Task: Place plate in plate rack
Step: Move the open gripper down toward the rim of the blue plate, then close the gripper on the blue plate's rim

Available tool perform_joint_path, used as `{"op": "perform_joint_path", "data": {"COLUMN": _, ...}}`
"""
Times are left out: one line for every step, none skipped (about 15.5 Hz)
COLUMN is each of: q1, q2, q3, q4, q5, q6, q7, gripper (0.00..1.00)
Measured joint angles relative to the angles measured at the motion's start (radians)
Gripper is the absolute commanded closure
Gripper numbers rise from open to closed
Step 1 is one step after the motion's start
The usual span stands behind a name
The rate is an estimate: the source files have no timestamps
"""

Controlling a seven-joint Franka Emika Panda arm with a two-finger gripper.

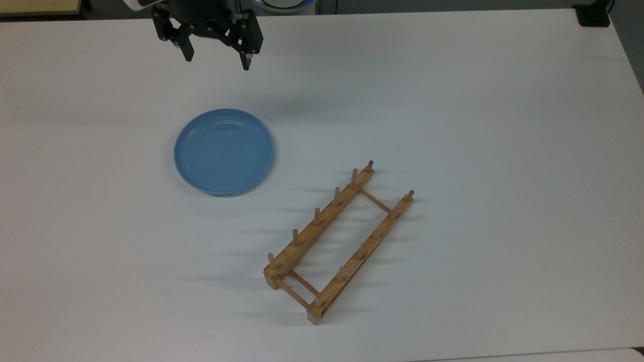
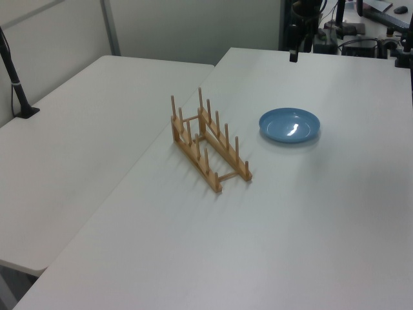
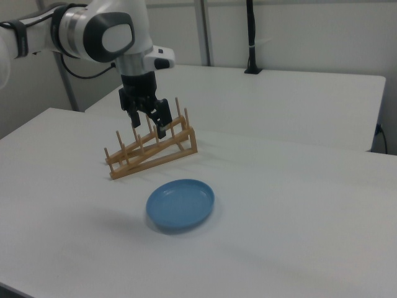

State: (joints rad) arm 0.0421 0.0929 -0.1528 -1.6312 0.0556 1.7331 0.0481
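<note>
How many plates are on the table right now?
1. The light-blue plate lies flat on the white table, to the top view's left of the empty wooden plate rack, apart from it.

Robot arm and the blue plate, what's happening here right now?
A single robot arm is setting up to put the light-blue plate into the wooden plate rack. Its gripper is open and empty, held in the air above the white table, away from the plate. The plate lies flat on the table, untouched. The rack stands apart from it, with nothing between its pegs. No grasp has been made yet.
</note>
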Motion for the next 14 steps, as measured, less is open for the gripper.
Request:
{"op": "perform_joint_path", "data": {"q1": -0.006, "q2": 0.011, "q3": 0.0, "q4": -0.001, "q5": 0.008, "q6": 0.0, "q7": -0.012, "gripper": 0.0}}
{"op": "perform_joint_path", "data": {"q1": -0.011, "q2": 0.024, "q3": -0.002, "q4": -0.002, "q5": 0.01, "q6": 0.0, "q7": -0.02, "gripper": 0.0}}
{"op": "perform_joint_path", "data": {"q1": -0.015, "q2": 0.04, "q3": -0.007, "q4": -0.002, "q5": 0.011, "q6": 0.0, "q7": -0.027, "gripper": 0.0}}
{"op": "perform_joint_path", "data": {"q1": -0.02, "q2": 0.059, "q3": -0.015, "q4": -0.003, "q5": 0.013, "q6": 0.005, "q7": -0.041, "gripper": 0.0}}
{"op": "perform_joint_path", "data": {"q1": -0.03, "q2": 0.079, "q3": -0.02, "q4": -0.003, "q5": 0.016, "q6": 0.018, "q7": -0.059, "gripper": 0.0}}
{"op": "perform_joint_path", "data": {"q1": -0.043, "q2": 0.101, "q3": -0.022, "q4": -0.003, "q5": 0.02, "q6": 0.031, "q7": -0.084, "gripper": 0.0}}
{"op": "perform_joint_path", "data": {"q1": -0.056, "q2": 0.124, "q3": -0.023, "q4": -0.003, "q5": 0.024, "q6": 0.039, "q7": -0.115, "gripper": 0.0}}
{"op": "perform_joint_path", "data": {"q1": -0.065, "q2": 0.145, "q3": -0.025, "q4": -0.003, "q5": 0.026, "q6": 0.044, "q7": -0.145, "gripper": 0.0}}
{"op": "perform_joint_path", "data": {"q1": -0.07, "q2": 0.168, "q3": -0.031, "q4": -0.004, "q5": 0.028, "q6": 0.048, "q7": -0.171, "gripper": 0.0}}
{"op": "perform_joint_path", "data": {"q1": -0.072, "q2": 0.191, "q3": -0.036, "q4": -0.004, "q5": 0.029, "q6": 0.058, "q7": -0.19, "gripper": 0.0}}
{"op": "perform_joint_path", "data": {"q1": -0.077, "q2": 0.214, "q3": -0.039, "q4": -0.004, "q5": 0.031, "q6": 0.076, "q7": -0.203, "gripper": 0.0}}
{"op": "perform_joint_path", "data": {"q1": -0.083, "q2": 0.239, "q3": -0.04, "q4": -0.004, "q5": 0.041, "q6": 0.101, "q7": -0.208, "gripper": 0.0}}
{"op": "perform_joint_path", "data": {"q1": -0.087, "q2": 0.266, "q3": -0.04, "q4": -0.005, "q5": 0.057, "q6": 0.129, "q7": -0.216, "gripper": 0.0}}
{"op": "perform_joint_path", "data": {"q1": -0.09, "q2": 0.292, "q3": -0.041, "q4": -0.005, "q5": 0.068, "q6": 0.158, "q7": -0.221, "gripper": 0.0}}
